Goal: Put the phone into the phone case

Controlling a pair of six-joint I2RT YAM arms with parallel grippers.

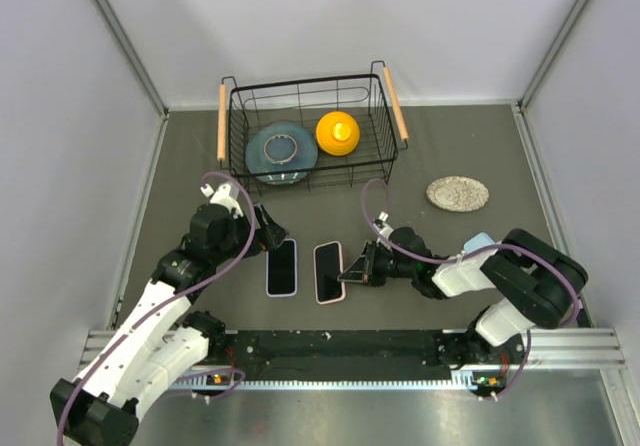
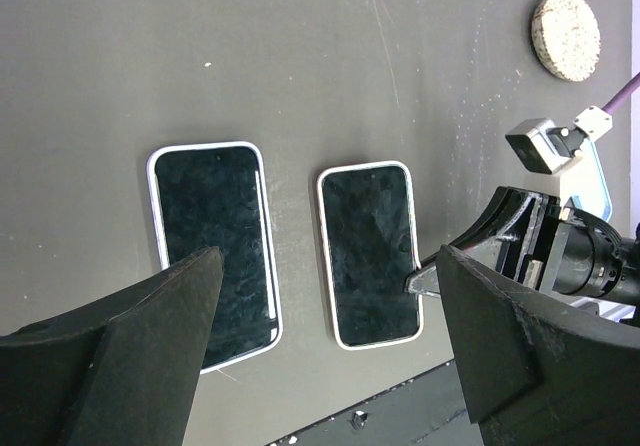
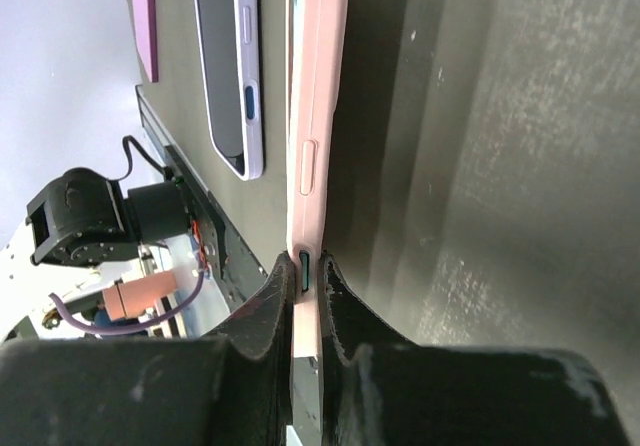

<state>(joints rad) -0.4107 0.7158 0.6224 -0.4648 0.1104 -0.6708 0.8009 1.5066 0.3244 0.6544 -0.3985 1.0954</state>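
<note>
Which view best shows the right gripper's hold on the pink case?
Right wrist: the right gripper pinches the pink case by its edge, close up. Left wrist shows only a fingertip at its side; top external shows the contact small and indistinct.

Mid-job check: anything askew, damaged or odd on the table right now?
Only the pink case's tilt stands out. The lavender-rimmed phone lies flat, the pink case tilted beside it; the right gripper is shut on the case's edge.

The dark grey table (image 1: 470, 146) carries a black wire basket (image 1: 222, 123) at the back and a round speckled coaster (image 1: 458, 192) to the right. Near the front, a lavender-rimmed phone (image 1: 282, 267) lies flat, and a pink-rimmed phone (image 1: 329, 272) is held tilted beside it.
</note>
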